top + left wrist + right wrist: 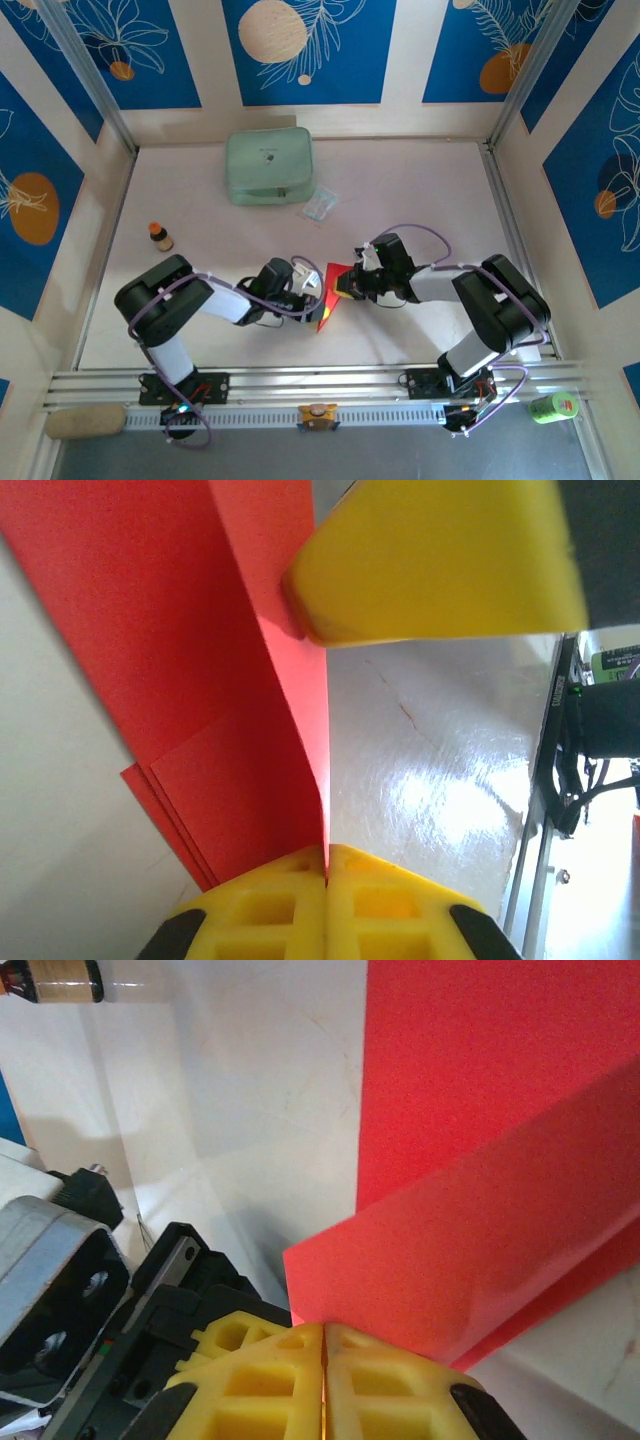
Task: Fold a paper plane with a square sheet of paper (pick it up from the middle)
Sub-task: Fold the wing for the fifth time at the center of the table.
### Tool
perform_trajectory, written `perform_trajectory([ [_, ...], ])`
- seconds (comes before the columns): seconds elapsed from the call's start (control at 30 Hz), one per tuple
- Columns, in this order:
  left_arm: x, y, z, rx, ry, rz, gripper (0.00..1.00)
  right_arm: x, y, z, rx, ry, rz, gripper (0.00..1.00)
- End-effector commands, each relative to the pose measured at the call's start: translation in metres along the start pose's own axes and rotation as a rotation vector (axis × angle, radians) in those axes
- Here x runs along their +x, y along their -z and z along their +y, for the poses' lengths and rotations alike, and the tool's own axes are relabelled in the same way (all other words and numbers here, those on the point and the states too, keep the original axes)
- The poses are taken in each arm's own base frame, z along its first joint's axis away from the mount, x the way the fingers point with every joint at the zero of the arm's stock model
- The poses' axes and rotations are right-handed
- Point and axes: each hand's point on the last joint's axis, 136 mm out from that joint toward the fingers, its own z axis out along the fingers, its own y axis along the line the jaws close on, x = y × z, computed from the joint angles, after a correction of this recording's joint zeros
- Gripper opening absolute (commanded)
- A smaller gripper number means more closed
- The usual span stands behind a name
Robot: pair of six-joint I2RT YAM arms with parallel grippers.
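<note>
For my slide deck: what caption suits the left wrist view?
Left gripper shut on creased bright red paper sheet; right gripper's yellow finger grips its far edge.

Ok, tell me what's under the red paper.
The red paper lies partly on the pale table, with one fold raised, pinched by the left gripper and right gripper. Beneath its flat layers nothing can be seen; they cover that patch.

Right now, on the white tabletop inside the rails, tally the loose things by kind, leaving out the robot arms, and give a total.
bright red creased paper sheet: 1
pale green fabric pouch: 1
small clear plastic packet: 1
small brown bottle with an orange cap: 1
Total: 4
</note>
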Motion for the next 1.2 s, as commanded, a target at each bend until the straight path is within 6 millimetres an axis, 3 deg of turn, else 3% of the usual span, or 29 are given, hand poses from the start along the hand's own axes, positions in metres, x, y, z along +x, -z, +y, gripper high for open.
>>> perform_trajectory([
  [0.0, 0.017, 0.0, 0.025, -0.076, 0.099, 0.065, 0.0, -0.005, -0.003, 0.01, -0.03, 0.037, 0.012, 0.09],
  [0.47, 0.022, 0.006, 0.037, -0.124, 0.173, 0.076, 0.0, -0.018, -0.008, 0.005, -0.025, 0.024, -0.007, 0.09],
  [1.17, 0.024, 0.008, 0.046, -0.13, 0.224, 0.072, 0.0, -0.015, -0.017, 0.0, -0.041, 0.017, 0.04, 0.08],
])
